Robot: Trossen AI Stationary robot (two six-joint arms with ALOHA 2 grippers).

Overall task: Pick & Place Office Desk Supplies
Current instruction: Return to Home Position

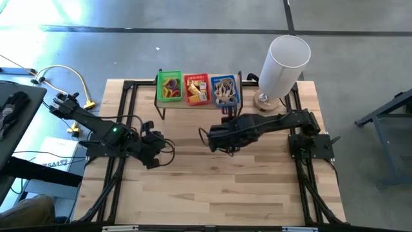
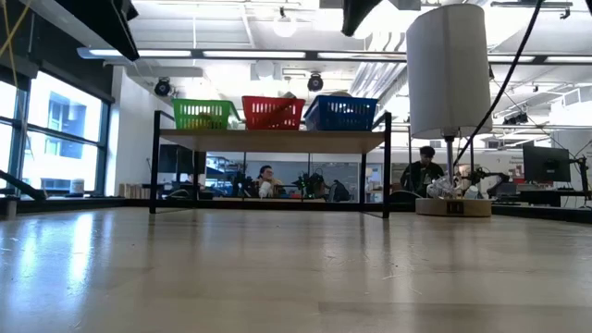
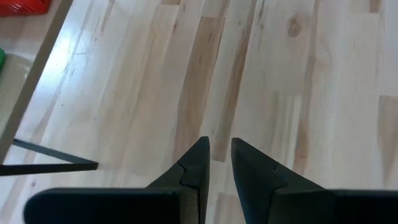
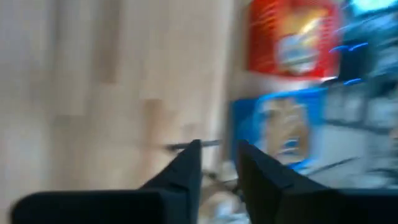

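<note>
The supplies lie in three small baskets on a black-framed shelf at the table's far edge. The green basket holds coloured rings, the red basket holds yellow-white packets and the blue basket holds tan rubber-band loops. My left gripper hovers over bare wood left of centre, shut to a narrow slit and holding nothing. My right gripper is near the table's middle, just in front of the blue basket and red basket, also shut to a slit and holding nothing.
A tall white cylinder stands on a round wooden base at the far right corner. The shelf stands on thin black legs. Bare wood table fills the near half. People sit in the room beyond the table.
</note>
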